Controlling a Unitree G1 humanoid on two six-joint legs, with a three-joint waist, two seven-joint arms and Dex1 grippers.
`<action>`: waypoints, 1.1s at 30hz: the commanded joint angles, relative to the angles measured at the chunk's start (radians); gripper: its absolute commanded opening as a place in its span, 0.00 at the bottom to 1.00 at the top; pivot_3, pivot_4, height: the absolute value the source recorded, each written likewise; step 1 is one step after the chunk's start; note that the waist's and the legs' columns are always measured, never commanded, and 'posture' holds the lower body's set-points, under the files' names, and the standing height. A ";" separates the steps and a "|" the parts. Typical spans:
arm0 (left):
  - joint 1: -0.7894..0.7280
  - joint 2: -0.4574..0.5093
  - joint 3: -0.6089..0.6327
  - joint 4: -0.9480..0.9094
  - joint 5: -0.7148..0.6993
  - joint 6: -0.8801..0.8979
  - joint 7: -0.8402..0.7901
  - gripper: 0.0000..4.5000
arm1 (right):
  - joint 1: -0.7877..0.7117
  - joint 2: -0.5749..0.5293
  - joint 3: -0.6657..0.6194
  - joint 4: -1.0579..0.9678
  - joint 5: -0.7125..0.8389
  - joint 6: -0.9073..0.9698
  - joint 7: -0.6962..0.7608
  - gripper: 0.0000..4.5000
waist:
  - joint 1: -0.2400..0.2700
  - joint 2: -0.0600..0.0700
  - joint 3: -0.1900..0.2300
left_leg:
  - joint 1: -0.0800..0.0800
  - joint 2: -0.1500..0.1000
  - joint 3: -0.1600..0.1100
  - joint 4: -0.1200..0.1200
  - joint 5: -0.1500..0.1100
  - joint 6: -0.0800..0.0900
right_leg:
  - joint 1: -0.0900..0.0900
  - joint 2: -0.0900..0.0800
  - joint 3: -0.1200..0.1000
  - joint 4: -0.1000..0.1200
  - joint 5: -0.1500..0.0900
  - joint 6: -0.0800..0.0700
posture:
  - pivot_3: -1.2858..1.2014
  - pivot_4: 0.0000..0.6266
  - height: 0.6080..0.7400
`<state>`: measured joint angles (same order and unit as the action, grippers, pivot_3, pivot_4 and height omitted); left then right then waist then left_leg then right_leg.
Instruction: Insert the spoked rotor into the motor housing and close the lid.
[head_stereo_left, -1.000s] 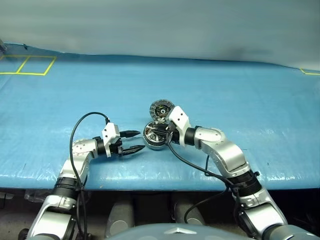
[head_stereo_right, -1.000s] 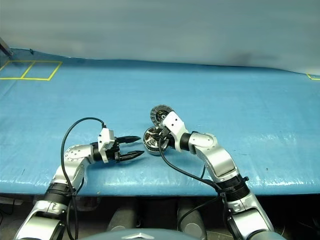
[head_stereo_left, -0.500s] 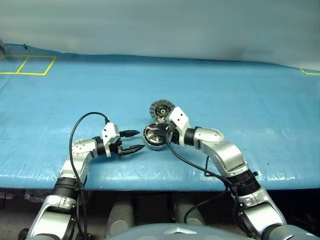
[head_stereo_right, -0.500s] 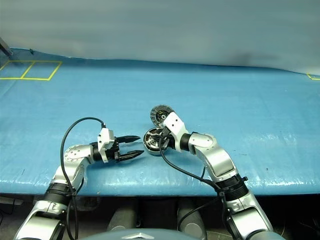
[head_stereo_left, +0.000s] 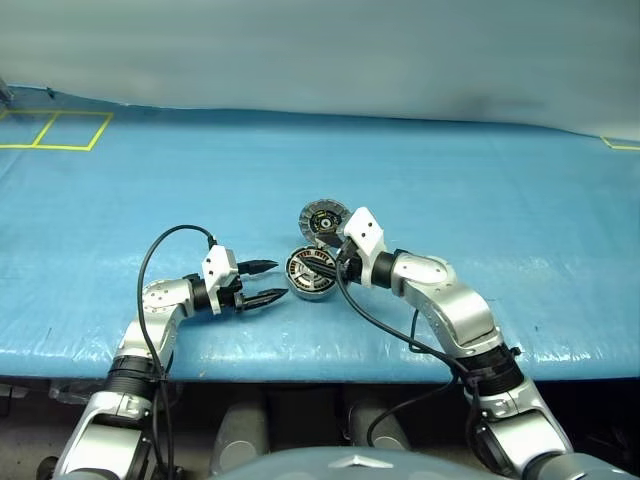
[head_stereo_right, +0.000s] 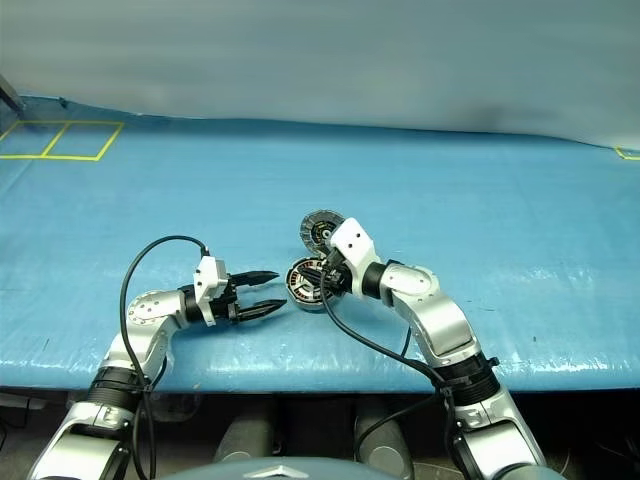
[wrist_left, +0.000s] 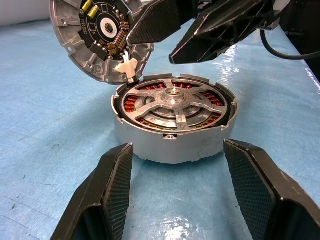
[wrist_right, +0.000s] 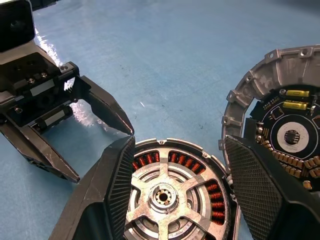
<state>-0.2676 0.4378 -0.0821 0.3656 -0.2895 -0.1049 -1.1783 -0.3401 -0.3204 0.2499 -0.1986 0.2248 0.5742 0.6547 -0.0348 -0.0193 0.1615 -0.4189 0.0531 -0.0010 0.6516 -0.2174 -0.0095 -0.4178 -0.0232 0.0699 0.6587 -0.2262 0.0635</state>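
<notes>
The motor housing (wrist_left: 172, 132) sits flat on the counter (head_stereo_left: 480, 190), near its front edge and about midway across. Inside it lies the spoked rotor (wrist_left: 172, 102), seated level with the rim, its pale spokes running from a central hub over the ring of copper-coloured windings. The lid (wrist_left: 100, 37) leans on edge just behind the housing, at about 12 o'clock from it, its inner face with dark centre, small yellow parts and ribbed pale rim turned toward the housing; its lower rim touches or nearly touches the housing's back rim.

The right gripper (wrist_right: 177, 185) hovers over the housing from its 3 o'clock side, fingers spread wide and holding nothing, one black finger over each side of the rotor. The left gripper (wrist_left: 177, 175) waits at 9 o'clock from the housing, low over the counter, fingers wide apart and empty, flanking the housing's near wall without touching it.

The counter is covered with a blue sheet, slightly wrinkled and glossy. Yellow tape squares (head_stereo_left: 55, 130) mark its far left corner. A plain pale wall (head_stereo_left: 320, 50) stands behind.
</notes>
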 joint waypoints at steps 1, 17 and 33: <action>-0.011 0.004 0.030 -0.039 -0.027 -0.007 0.002 0.69 | 0.029 -0.007 -0.044 -0.067 0.019 -0.017 -0.016 0.67 | -0.001 0.000 0.000 | 0.000 0.000 0.000 0.000 0.000 0.000 | 0.000 0.000 0.000 0.000 0.000 0.000 | 0.52 0.24 1.00; -0.033 -0.011 0.032 -0.029 -0.031 -0.005 -0.003 0.69 | 0.203 -0.058 -0.143 -0.159 0.014 0.040 -0.127 0.01 | -0.001 0.000 0.000 | 0.000 0.000 0.000 -0.001 0.000 0.000 | 0.000 0.000 0.000 -0.001 -0.001 0.000 | 0.52 0.24 1.00; -0.034 -0.038 0.036 -0.005 -0.026 -0.027 0.014 0.69 | -0.094 0.000 -0.144 0.158 -0.145 0.081 -0.358 0.01 | -0.002 0.000 0.000 | 0.001 0.000 0.000 -0.001 0.000 0.000 | 0.000 0.000 0.000 -0.001 -0.001 0.000 | 0.52 0.24 1.00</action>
<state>-0.2948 0.4013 -0.0573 0.3669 -0.3126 -0.1109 -1.1671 -0.3970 -0.3269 0.1107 -0.0722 0.0948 0.6714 0.3078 -0.0368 -0.0196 0.1617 -0.4184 0.0530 -0.0006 0.6497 -0.2174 -0.0095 -0.4181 -0.0233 0.0699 0.6582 -0.2268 0.0631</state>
